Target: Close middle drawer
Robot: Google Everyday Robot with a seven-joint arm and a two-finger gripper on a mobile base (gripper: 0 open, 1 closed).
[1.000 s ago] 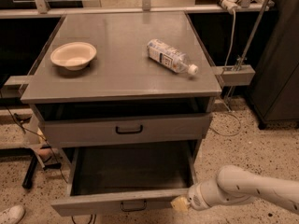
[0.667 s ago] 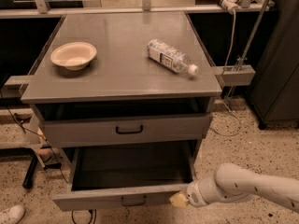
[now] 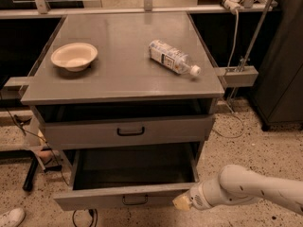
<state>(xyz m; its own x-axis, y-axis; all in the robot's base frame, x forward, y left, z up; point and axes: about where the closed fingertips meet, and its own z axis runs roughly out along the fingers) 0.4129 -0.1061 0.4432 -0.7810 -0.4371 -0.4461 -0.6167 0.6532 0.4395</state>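
The middle drawer of the grey cabinet stands pulled out, its dark inside empty. Its low front panel carries a small black bar handle. My gripper, on the end of the white arm coming in from the lower right, is against the right end of that front panel. Above it, the taller-fronted grey drawer with the wider black handle is out a little. The lowest drawer is out of view.
On the cabinet top sit a cream bowl at the left and a plastic bottle lying on its side. A dark cabinet stands at the right. A white shoe and cables lie on the speckled floor at the left.
The middle drawer has slid part of the way in towards the cabinet. My gripper has moved with its front panel, up and inwards.
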